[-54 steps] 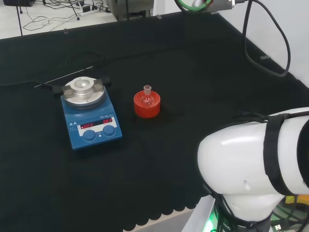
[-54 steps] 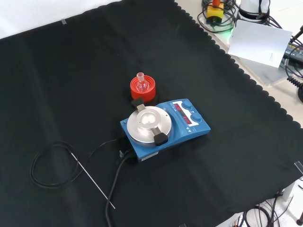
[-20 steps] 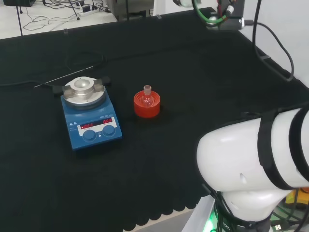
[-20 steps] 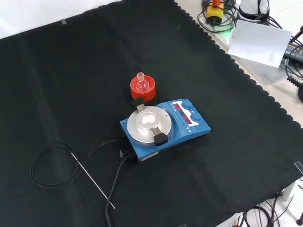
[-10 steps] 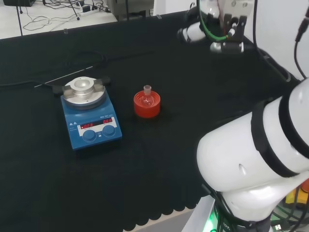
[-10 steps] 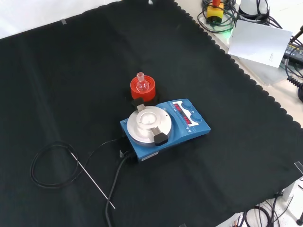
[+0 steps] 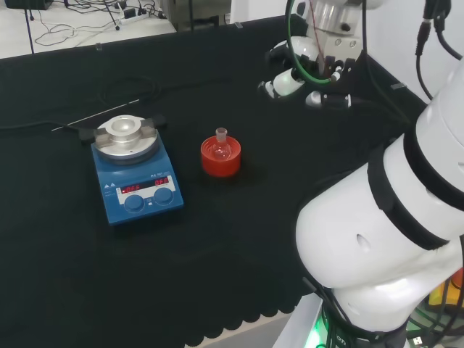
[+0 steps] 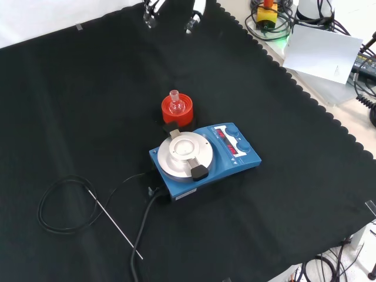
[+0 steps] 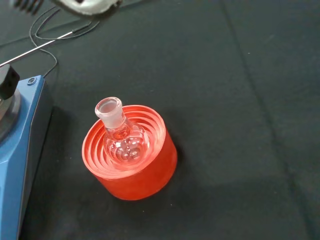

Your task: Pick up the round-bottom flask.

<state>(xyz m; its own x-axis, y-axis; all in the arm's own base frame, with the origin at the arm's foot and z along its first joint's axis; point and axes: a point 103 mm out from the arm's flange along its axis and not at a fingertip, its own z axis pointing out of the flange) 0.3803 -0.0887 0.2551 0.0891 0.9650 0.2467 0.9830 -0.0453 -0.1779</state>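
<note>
Clear glass round-bottom flask sits upright in a red ribbed stand near the middle of the black-clothed tabletop, neck up and mouth open. In the head view the stand is just right of a blue stirrer plate, close but apart; in the front view it is just behind that plate. A thin metal rod and looped black cable lie on the cloth well apart from the flask.

The hand hangs above the cloth, up and to the right of the flask in the head view, w/ fingers entering at the top of the front view. Fingers are spread and fairly straight, i.e. released, holding nothing; well apart from the flask.

Step in hand (judged): approach, pre-grasp. Wrist view has the flask neck left of centre.

To do it well:
- Come down from above, fingers kept apart until they bracket the neck or upper bulb.
- Stay on the side away from the stirrer plate; little room btwn the two.
- Close on glass, not on the stand's rim, else the stand may lift too.
- Lift straight up; glass is likely slippery, and the neck is short.
</note>
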